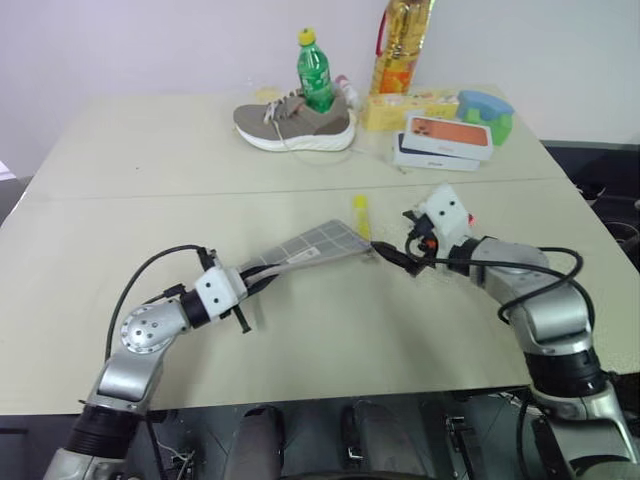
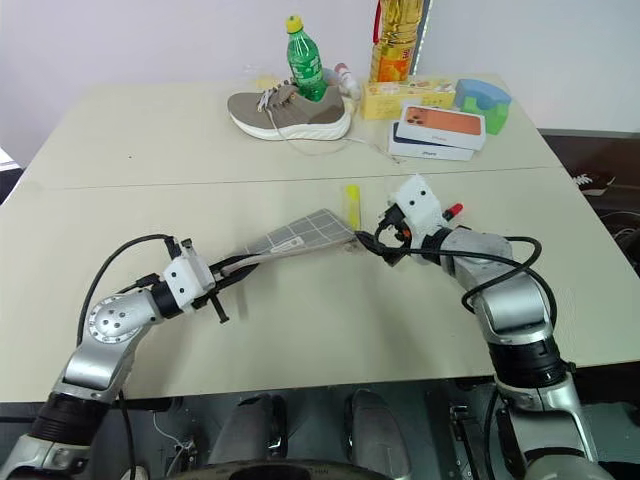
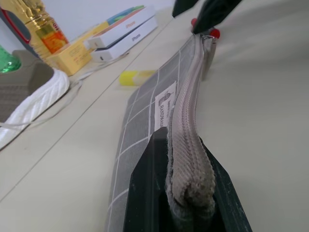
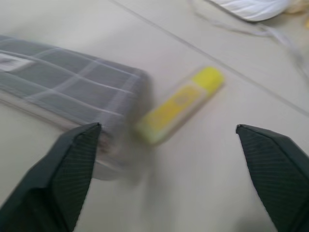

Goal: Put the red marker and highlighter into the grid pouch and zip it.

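1. We find the pouch (image 1: 318,243) mid-table, lifted at one end: the left gripper (image 3: 186,193) has its fingers pressed together on the zipper edge of the pouch's near end, and the far end points toward the right gripper (image 1: 385,252).
2. The highlighter (image 1: 360,214) lies flat on the table just beyond the pouch's far corner, outside the pouch.
3. In the right eye view we see a small red tip (image 2: 453,210) just behind the right wrist; we cannot tell whether it is the marker.
4. The right gripper sits just off the pouch's far end, fingers spread wide and holding nothing.
5. Further back on the table: a shoe (image 1: 295,125), a green bottle (image 1: 315,70), an oil bottle (image 1: 402,45), a yellow box (image 1: 405,108), phone boxes (image 1: 445,140) and a blue-green container (image 1: 487,112), all well apart from the pouch.
6. The left wrist view shows the zipper (image 3: 189,111) running along the raised edge and the white label (image 3: 164,104) on the pouch's side.
7. The right wrist view shows the highlighter lying between the spread fingers (image 4: 72,169), touching or just beside the pouch corner.
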Controlling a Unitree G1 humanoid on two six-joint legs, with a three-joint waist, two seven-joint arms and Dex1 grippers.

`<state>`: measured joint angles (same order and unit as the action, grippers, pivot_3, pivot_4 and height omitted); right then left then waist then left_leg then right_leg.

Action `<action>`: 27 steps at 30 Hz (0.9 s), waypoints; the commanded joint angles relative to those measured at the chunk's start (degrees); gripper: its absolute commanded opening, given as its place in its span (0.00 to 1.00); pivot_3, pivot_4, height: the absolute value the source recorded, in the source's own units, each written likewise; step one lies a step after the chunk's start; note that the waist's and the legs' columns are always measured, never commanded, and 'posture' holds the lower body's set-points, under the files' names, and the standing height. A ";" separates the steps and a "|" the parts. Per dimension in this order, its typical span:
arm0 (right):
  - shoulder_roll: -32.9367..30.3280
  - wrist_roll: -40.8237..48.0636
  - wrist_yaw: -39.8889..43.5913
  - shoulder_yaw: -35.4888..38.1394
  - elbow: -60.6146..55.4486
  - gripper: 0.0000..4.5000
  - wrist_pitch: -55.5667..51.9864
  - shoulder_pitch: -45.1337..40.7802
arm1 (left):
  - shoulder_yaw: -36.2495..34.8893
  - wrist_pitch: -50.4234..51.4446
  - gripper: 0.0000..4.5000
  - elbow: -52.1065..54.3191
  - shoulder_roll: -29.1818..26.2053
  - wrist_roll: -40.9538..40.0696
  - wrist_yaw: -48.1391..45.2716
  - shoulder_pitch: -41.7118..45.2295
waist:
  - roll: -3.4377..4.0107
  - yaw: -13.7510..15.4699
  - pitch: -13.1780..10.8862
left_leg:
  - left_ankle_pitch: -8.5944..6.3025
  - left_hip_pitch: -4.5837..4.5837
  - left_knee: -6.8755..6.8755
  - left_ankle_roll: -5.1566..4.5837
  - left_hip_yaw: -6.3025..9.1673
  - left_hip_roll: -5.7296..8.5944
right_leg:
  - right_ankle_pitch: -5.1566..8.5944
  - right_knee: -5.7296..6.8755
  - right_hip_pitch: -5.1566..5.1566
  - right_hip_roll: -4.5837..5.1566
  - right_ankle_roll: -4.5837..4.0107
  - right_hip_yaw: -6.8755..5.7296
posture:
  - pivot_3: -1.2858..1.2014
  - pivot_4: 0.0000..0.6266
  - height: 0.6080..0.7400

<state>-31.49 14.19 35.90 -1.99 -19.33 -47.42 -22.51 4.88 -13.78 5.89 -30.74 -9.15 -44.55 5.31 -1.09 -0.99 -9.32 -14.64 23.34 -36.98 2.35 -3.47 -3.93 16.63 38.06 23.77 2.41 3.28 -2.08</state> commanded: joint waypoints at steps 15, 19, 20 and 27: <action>3.03 7.85 -5.79 6.68 -6.20 0.99 -6.63 4.07 | 0.02 0.99 0.00 2.01 4.18 1.12 4.89 -0.13 | 0.00 0.19 -0.01 | 0.00 0.01 -0.09 0.00 0.09 0.12 | 0.00 -0.01 -0.02 0.10 0.01 0.11 | 0.52 0.24 1.00; 5.47 7.92 -8.40 6.32 -5.20 0.99 -6.87 2.24 | 0.46 0.66 0.00 1.98 4.25 1.19 4.78 -0.42 | 0.00 0.28 -0.01 | 0.00 0.01 -0.08 0.00 0.10 0.12 | 0.00 -0.01 -0.02 0.09 0.01 0.11 | 0.52 0.24 1.00; 5.96 7.90 -9.00 6.20 -4.74 0.99 -7.06 1.77 | 0.52 0.58 0.00 2.00 4.29 1.13 4.73 -0.51 | 0.00 0.29 -0.01 | 0.00 0.02 -0.09 0.00 0.10 0.12 | 0.00 -0.01 -0.02 0.10 0.01 0.11 | 0.52 0.24 1.00; 8.54 7.64 -11.38 4.66 -1.60 0.79 -7.16 -0.44 | 0.75 0.01 0.00 1.92 4.91 1.10 4.89 -1.07 | 0.00 0.30 -0.01 | 0.00 0.02 -0.09 0.00 0.09 0.12 | 0.00 -0.01 -0.02 0.11 0.01 0.11 | 0.52 0.24 1.00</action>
<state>-23.40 21.52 24.95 2.68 -20.40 -54.69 -21.53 5.85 -12.31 6.70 -26.03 -7.92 -39.85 4.56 -1.09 -0.70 -9.33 -14.64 23.36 -37.07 2.35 -3.38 -3.81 16.62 38.05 23.75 2.52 3.29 -1.97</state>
